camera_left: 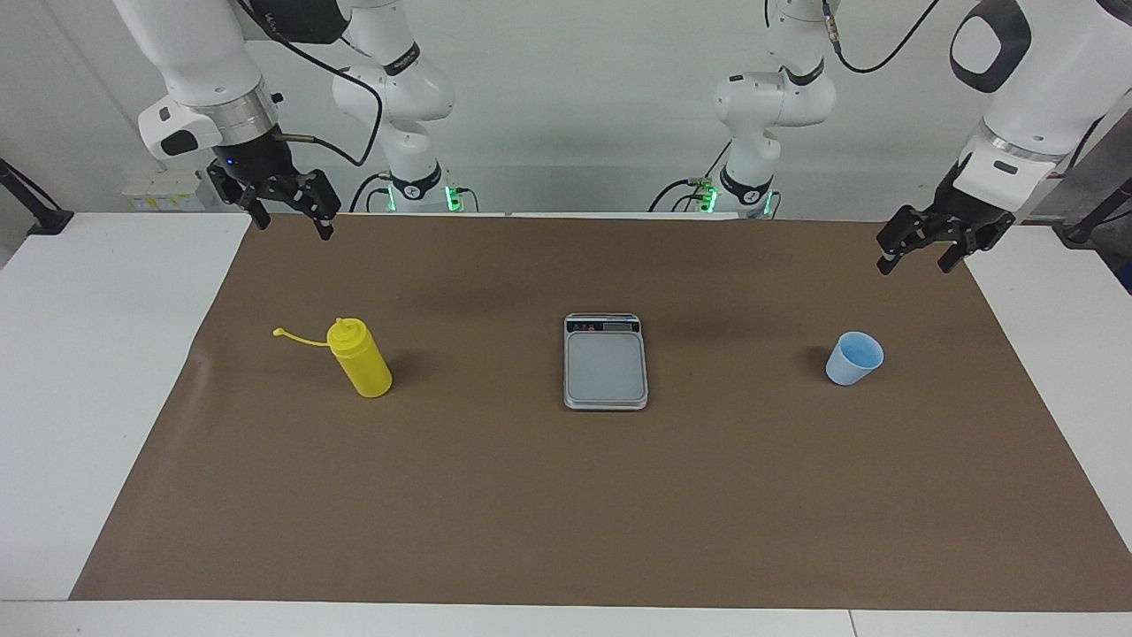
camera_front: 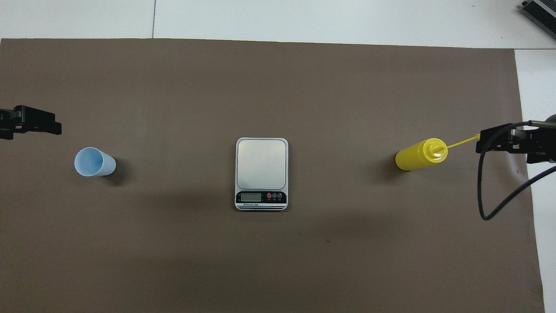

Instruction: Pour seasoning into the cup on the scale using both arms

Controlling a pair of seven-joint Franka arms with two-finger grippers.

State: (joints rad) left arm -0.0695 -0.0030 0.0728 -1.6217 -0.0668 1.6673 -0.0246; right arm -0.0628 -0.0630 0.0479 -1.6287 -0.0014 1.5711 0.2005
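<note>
counter (camera_left: 106, 372): we see it carrying a brown mat (camera_left: 566, 513), with all three task things standing on the mat in a row, well apart from each other.
scale (camera_left: 606, 363): we find it flat at the middle of the mat, display strip on the edge nearer the robots; we judge it stiff and steady, best left where it lies.
bottle (camera_left: 361, 358): it stands upright toward the right arm's end, cap strap trailing off the nozzle; we judge it soft-walled and smooth, so we would grip mid-body, gently, to avoid an early squirt.
cup (camera_left: 854, 358): it stands upright toward the left arm's end, mouth up; we judge it light, thin and easy to tip or crush, so we would pinch it low across the wall.
right tool (camera_left: 287, 211): fingers apart, empty, raised over the mat's edge near the bottle.
left tool (camera_left: 920, 252): fingers apart, empty, raised over the mat's corner near the cup.
</note>
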